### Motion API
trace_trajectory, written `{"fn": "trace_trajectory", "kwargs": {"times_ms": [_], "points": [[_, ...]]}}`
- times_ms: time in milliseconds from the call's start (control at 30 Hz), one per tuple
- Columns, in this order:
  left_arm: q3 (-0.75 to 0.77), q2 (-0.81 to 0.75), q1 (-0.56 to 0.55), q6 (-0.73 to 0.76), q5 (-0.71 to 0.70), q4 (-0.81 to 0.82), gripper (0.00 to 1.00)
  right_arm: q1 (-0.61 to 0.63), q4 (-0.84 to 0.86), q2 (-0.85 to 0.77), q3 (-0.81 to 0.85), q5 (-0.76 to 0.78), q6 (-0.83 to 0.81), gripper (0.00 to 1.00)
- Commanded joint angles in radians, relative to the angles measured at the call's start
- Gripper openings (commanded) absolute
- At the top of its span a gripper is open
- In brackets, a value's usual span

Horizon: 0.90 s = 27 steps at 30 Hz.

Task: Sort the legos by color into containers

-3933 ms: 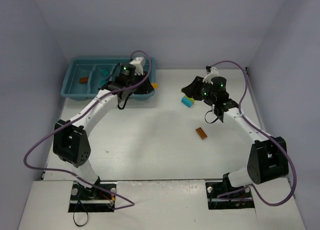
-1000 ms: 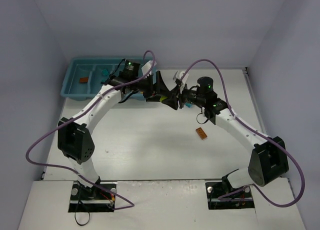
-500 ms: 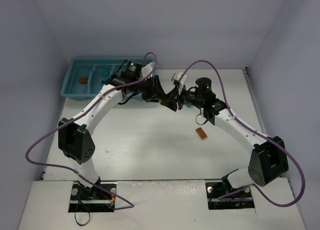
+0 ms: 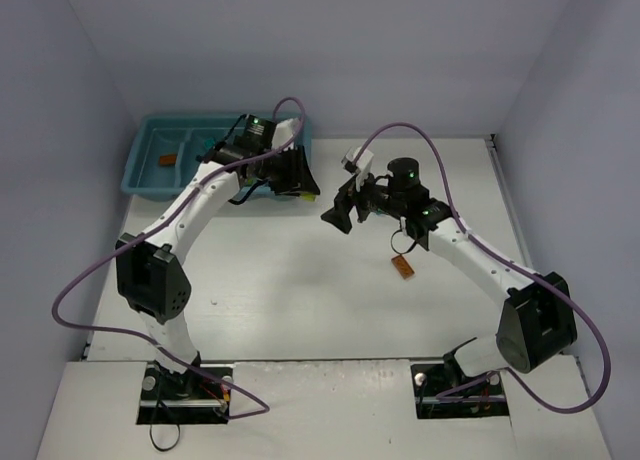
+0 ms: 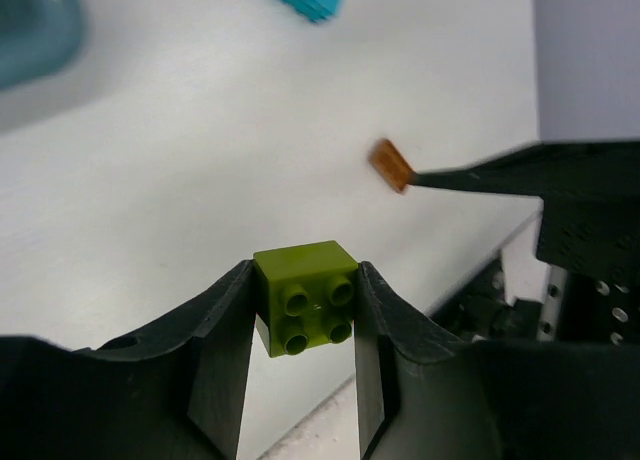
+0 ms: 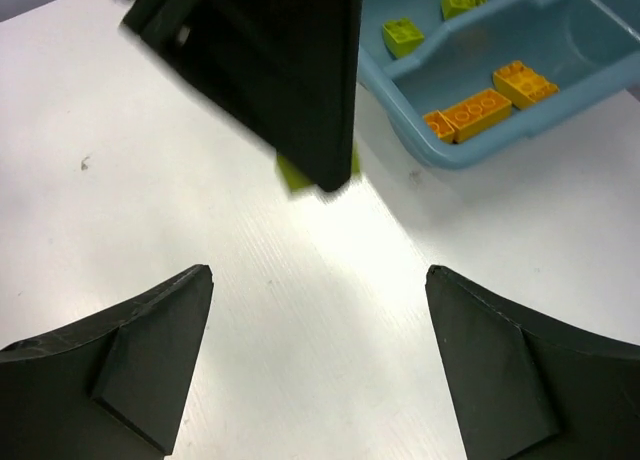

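Clamping a lime lego [image 5: 305, 318], left tool [image 5: 305, 272] stands between tray [image 6: 452, 156] and gaping right tool [image 6: 318, 272].

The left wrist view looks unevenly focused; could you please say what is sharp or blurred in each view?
Left wrist: the small lime green plastic brick is sharp, the teal-blue plastic tray corner at top left blurred. Right wrist: the black left gripper near the lens is soft-edged, the yellow-orange bricks in the tray crisp. Top external: even light, faint shadows, no glare.
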Motion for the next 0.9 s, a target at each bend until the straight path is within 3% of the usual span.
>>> {"fn": "trace_trajectory", "kwargs": {"times_ms": [0,200,467,600,867], "points": [[0.109,0.018,0.072,0.1,-0.175,-0.041,0.04,-0.01,0.009,-0.056,0.006,0.068,0.036,0.84],[0.241,0.162,0.192,0.16,-0.407,-0.015,0.04,-0.052,-0.047,-0.1,-0.033,0.159,0.188,0.82],[0.477,0.428,0.302,0.183,-0.542,0.078,0.11,-0.062,-0.1,-0.231,-0.126,0.254,0.31,0.79],[0.574,0.538,0.328,0.194,-0.582,0.104,0.26,-0.063,-0.114,-0.298,-0.171,0.262,0.337,0.79],[0.598,0.56,0.338,0.24,-0.591,0.203,0.61,-0.072,-0.18,-0.37,-0.195,0.331,0.361,0.79]]}}
